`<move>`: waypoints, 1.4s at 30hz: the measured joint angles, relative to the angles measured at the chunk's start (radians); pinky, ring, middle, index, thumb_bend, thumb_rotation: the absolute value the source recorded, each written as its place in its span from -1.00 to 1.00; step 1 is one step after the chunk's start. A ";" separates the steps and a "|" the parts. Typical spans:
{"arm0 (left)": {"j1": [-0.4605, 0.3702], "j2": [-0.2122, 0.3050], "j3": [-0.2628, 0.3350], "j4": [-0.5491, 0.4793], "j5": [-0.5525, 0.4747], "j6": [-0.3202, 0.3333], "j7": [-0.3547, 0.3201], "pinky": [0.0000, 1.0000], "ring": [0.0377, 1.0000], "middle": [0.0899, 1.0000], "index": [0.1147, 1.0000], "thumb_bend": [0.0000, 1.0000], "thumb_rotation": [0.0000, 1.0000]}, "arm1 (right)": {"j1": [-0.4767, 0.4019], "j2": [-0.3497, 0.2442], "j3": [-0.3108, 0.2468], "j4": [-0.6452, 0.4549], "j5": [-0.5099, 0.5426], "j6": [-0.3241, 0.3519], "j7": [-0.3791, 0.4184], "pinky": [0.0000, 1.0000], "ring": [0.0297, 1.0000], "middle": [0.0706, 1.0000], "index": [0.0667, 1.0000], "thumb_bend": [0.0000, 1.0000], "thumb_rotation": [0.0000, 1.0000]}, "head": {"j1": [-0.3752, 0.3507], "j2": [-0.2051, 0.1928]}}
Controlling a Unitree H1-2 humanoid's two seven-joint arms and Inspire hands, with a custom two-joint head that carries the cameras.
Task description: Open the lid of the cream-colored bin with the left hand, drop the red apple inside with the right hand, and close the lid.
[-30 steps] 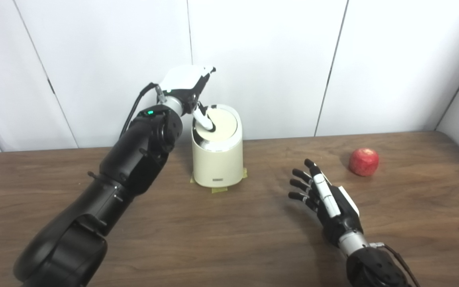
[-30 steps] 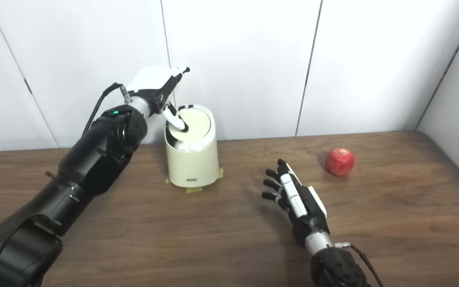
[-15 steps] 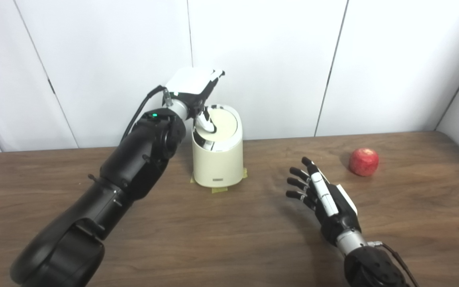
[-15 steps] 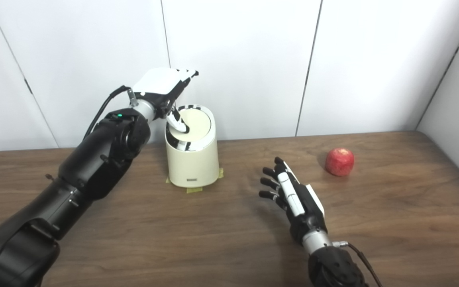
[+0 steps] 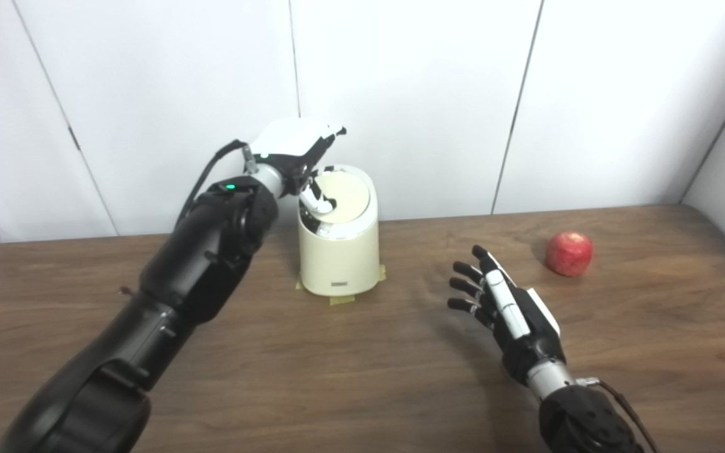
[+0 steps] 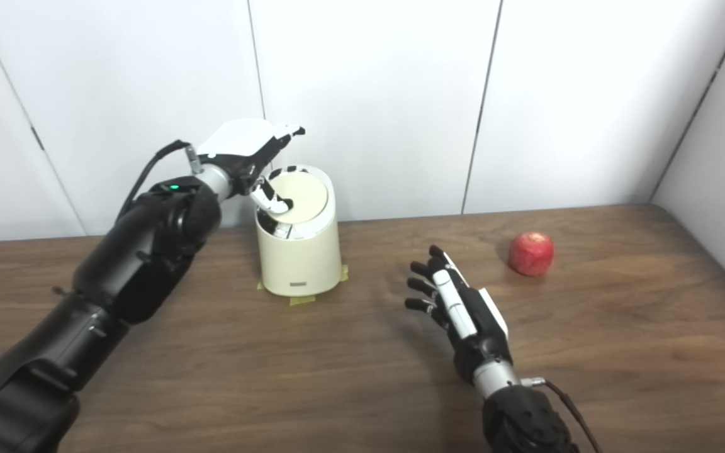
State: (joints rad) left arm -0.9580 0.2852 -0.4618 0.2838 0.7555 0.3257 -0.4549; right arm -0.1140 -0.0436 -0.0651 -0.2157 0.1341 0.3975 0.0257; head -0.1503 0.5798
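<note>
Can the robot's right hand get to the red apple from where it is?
Probably yes. The right hand is open and holds nothing, and only bare table lies between it and the red apple, which sits by itself. The cream-colored bin is off to the other side.

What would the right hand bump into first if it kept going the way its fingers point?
Probably nothing on the table. The right hand points up-left, between the bin and the apple, toward the wall; depth is unclear.

Lab-like room: bare white wall panels [image 5: 400, 94], wooden table [image 5: 362, 365]
</note>
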 measured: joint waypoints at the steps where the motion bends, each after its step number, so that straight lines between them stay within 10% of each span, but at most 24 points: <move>1: 0.003 0.009 0.022 -0.040 -0.024 0.027 -0.037 0.70 0.87 0.88 0.84 0.70 -0.88 | -0.001 0.000 -0.001 -0.003 0.000 0.001 0.000 0.44 0.66 0.70 0.88 0.03 0.63 | 0.003 0.003; 13: 0.029 0.081 0.305 -0.303 -0.209 0.140 -0.120 0.35 0.59 0.64 0.58 0.26 -0.77 | -0.008 -0.002 0.001 -0.021 0.000 0.028 -0.001 0.46 0.65 0.67 0.84 0.03 0.60 | -0.002 0.021; 25: 0.301 -0.084 0.550 -0.475 -0.246 0.148 -0.045 0.32 0.50 0.54 0.56 -0.02 -0.99 | -0.001 -0.013 -0.002 -0.042 -0.007 0.045 -0.002 0.41 0.63 0.68 0.83 0.02 0.55 | -0.005 0.032; 29: 0.374 -0.104 0.599 -0.525 -0.320 0.148 -0.008 0.39 0.53 0.59 0.63 -0.10 -0.77 | 0.006 -0.021 -0.010 -0.053 -0.006 0.033 0.003 0.43 0.61 0.68 0.80 0.03 0.40 | 0.002 0.034; 36: 0.549 -0.148 0.651 -0.540 -0.535 0.145 0.062 0.61 0.67 0.74 0.75 -0.12 0.16 | 0.021 -0.016 -0.103 -0.014 0.016 -0.109 -0.024 0.24 0.49 0.60 0.69 0.23 -0.16 | -0.003 0.041; 42: 0.647 -0.183 0.663 -0.522 -0.637 0.088 0.164 0.61 0.68 0.74 0.74 -0.19 0.20 | 0.018 -0.023 -0.155 -0.002 0.034 -0.137 -0.047 0.14 0.41 0.55 0.73 0.47 -0.50 | -0.028 0.054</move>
State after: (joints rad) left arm -0.3114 0.1025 0.2008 -0.2378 0.1190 0.4135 -0.2912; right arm -0.0965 -0.0671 -0.2198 -0.2181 0.1677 0.2602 -0.0216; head -0.1779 0.6335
